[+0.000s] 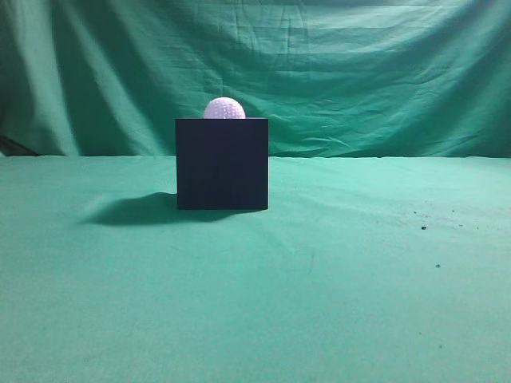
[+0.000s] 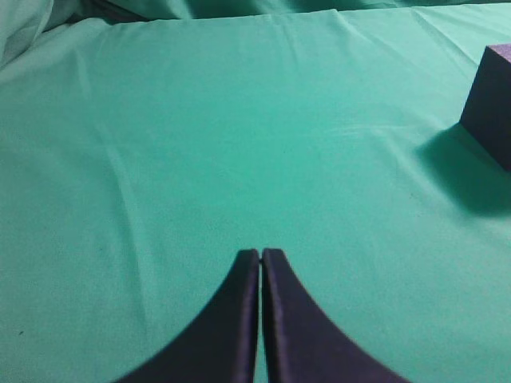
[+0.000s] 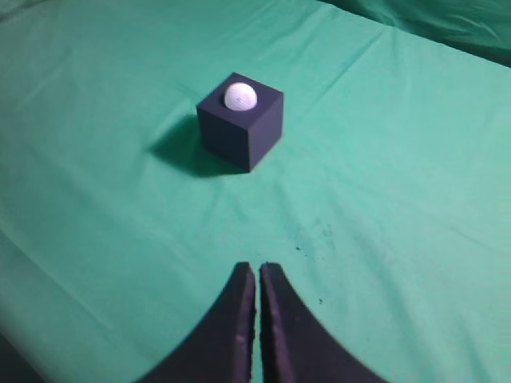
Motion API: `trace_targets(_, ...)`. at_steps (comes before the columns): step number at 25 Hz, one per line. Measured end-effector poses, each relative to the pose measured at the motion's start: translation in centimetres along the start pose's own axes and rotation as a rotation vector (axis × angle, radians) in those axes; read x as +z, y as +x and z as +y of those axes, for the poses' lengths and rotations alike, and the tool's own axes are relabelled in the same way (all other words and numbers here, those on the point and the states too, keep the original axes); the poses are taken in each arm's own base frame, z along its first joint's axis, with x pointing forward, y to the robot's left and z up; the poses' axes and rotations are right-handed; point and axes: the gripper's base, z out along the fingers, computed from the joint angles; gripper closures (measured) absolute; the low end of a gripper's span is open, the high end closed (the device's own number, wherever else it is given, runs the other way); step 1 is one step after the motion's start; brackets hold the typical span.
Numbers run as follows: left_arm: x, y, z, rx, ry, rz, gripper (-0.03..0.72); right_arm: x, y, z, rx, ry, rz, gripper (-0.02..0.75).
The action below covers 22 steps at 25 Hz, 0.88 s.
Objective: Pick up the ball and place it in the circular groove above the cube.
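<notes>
The white dimpled ball (image 1: pixel 224 108) sits in the round groove on top of the dark cube (image 1: pixel 222 163), which stands on the green cloth. The right wrist view shows the ball (image 3: pixel 240 96) seated in the top of the cube (image 3: pixel 247 132), well ahead of my right gripper (image 3: pixel 257 266), which is shut and empty. My left gripper (image 2: pixel 261 253) is shut and empty over bare cloth. A corner of the cube (image 2: pixel 491 100) shows at the right edge of the left wrist view. Neither gripper shows in the exterior view.
Green cloth (image 1: pixel 319 279) covers the table and hangs as a backdrop behind. A few small dark specks (image 1: pixel 423 227) lie on the cloth to the right of the cube. The cube's shadow falls to its left.
</notes>
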Motion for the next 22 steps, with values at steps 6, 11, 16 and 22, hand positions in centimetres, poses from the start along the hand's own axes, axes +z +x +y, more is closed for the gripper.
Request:
trace_targets(6, 0.0, 0.0, 0.0, 0.000, 0.000, 0.000, 0.688, 1.0, 2.7, -0.5, 0.017, 0.080, -0.061, 0.738)
trace_targets(11, 0.0, 0.0, 0.0, 0.000, 0.000, 0.000, 0.688, 2.9, 5.8, -1.4, 0.097, 0.273, -0.227, 0.738)
trace_targets(16, 0.0, 0.0, 0.0, 0.000, 0.000, 0.000, 0.688, 5.2, 10.3, -2.1, 0.135, 0.452, -0.344, 0.738)
trace_targets(22, 0.0, 0.0, 0.0, 0.000, 0.000, 0.000, 0.688, 8.8, 14.8, -3.2, 0.184, 0.571, -0.329, 0.738)
